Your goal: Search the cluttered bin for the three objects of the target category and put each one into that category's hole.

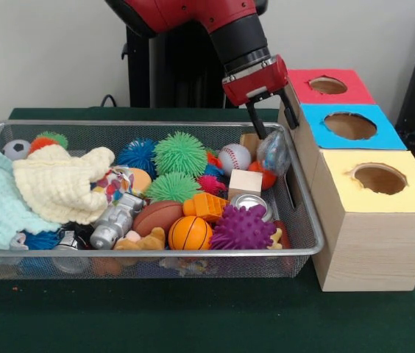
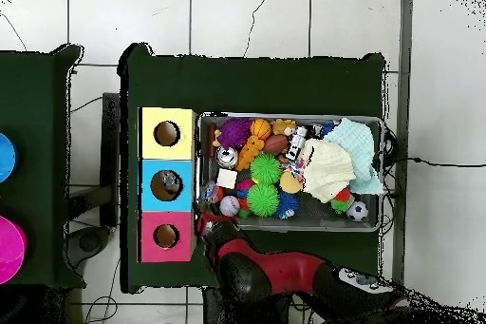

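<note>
The wire mesh bin (image 1: 149,254) is full of toys and cloths; it also shows in the overhead view (image 2: 289,117). A translucent blue and white crinkly wrapper (image 1: 273,153) stands at the bin's far right corner, next to a baseball (image 1: 234,157). My gripper (image 1: 277,132) hangs just above the wrapper with its two black fingers (image 1: 256,121) spread apart, holding nothing. In the overhead view the gripper (image 2: 204,218) is at the bin's lower left corner, beside the red-topped box. Another wrapper shows inside the blue-topped box's hole.
Three wooden boxes with holes stand beside the bin: red top (image 1: 329,86), blue top (image 1: 349,125), yellow top (image 1: 379,179). The bin holds green spiky balls (image 1: 180,153), a purple spiky ball (image 1: 243,228), a small basketball (image 1: 190,233), a wooden cube (image 1: 245,183), and cream (image 1: 60,184) and pale blue cloths.
</note>
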Tool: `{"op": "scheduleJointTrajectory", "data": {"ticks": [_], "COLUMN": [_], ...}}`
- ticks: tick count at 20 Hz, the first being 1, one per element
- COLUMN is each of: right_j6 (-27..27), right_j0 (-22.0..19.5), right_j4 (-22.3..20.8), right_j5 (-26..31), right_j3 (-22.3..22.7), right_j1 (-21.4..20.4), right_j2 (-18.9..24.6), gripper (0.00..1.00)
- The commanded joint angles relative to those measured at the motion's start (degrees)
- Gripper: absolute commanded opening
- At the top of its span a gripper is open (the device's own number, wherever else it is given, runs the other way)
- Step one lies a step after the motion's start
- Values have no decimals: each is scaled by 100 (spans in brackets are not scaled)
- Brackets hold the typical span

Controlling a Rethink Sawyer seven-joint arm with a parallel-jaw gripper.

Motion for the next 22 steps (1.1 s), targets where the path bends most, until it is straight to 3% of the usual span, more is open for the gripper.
{"op": "scheduleJointTrajectory", "data": {"ticks": [1,7,16,22], "right_j6": [761,738,575,431], "right_j0": [114,117,298,951], "right_j4": [-270,-330,-220,420], "right_j5": [-217,-276,-411,-287], "right_j3": [-925,-931,-1008,-1003], "right_j1": [459,336,-37,-479], "right_j2": [133,172,-152,-1183], "gripper": [100,100,100,100]}}
